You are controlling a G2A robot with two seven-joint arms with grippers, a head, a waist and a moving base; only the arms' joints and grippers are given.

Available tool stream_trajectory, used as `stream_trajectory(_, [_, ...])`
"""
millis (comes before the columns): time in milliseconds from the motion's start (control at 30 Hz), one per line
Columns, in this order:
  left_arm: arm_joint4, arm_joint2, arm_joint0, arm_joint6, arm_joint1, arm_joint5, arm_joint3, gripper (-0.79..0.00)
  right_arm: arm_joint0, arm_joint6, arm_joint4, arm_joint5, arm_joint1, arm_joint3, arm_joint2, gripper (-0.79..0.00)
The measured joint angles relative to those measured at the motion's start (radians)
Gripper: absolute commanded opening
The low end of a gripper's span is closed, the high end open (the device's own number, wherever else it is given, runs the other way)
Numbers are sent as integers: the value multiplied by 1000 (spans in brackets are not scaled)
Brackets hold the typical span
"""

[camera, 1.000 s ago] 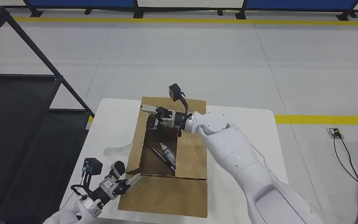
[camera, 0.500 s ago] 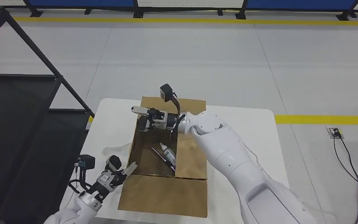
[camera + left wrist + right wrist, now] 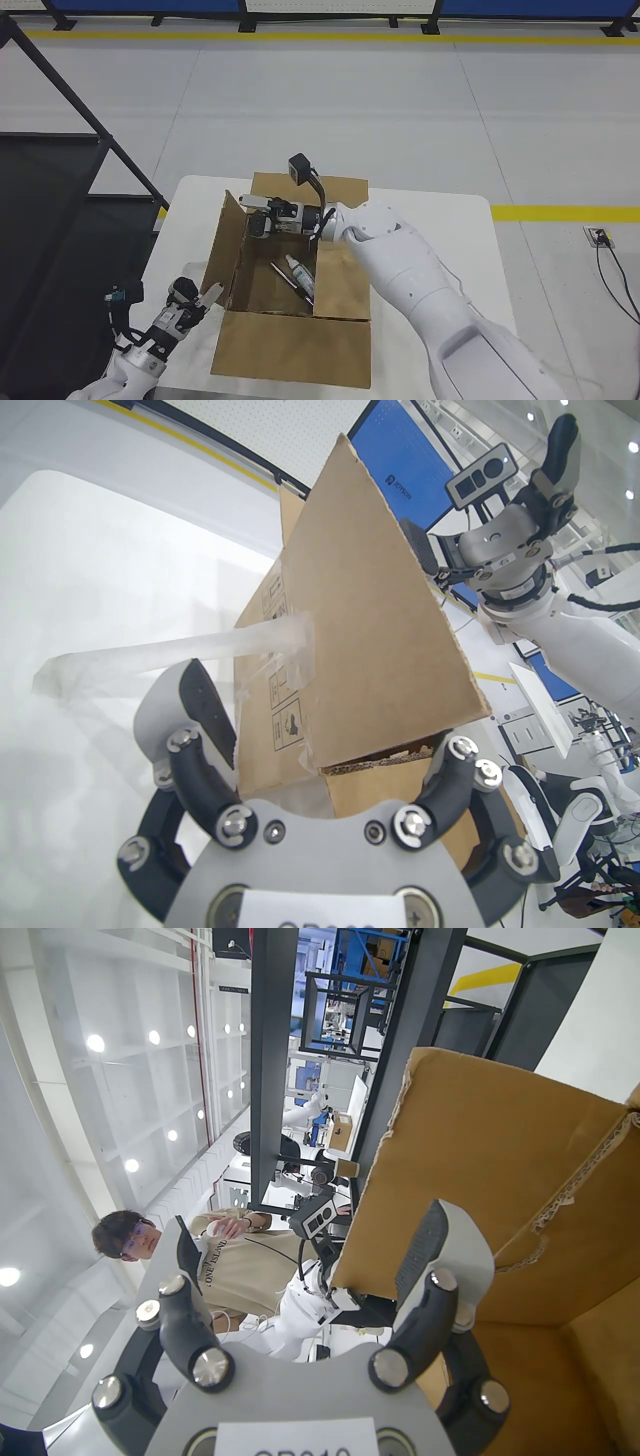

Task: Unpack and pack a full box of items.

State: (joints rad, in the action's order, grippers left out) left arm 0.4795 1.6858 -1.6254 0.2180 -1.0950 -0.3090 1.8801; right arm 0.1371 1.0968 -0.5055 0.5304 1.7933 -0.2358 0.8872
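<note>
On table, centre: cardboard box, top open, near flap lying flat toward robot.
L-side flap: standing up, tilted slightly outward; hides the strip of table behind it in top view.
Other flaps: R-side one folded in over R part of opening; far one folded back, partly covered by arm.
Inside box: white bottle lying on box floor; thin dark item just beside it, too small to say what it is. Floor by L wall in shade, hard to read.
R gripper: at far end of L-side flap's top edge. Jaws wide apart, nothing clamped. Wrist view: flap edge sits betw. the fingers, one finger over flap's inner face; touching or not, can't tell.
L gripper: low by box's near-L corner, just off outer wall. Jaws spread, holding nothing. One finger in plain sight beside wall; other finger's tip hidden behind cardboard corner.
Tape strip: clear, stuck to box's outer wall, juts out over table; free end crumpled.
Box print: small symbols on outer wall, partly under tape.
</note>
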Motion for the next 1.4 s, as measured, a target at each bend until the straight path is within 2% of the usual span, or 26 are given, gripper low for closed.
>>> stream_trajectory(500, [-16, 36, -16, -6, -2, 10, -15, 0, 9, -1, 17, 6, -19, -2, 34, 0])
stream_trajectory(1400, [-13, 50, 36, 10, -10, 143, -94, 0, 26, -4, 48, 3, -31, -18, 73, 0])
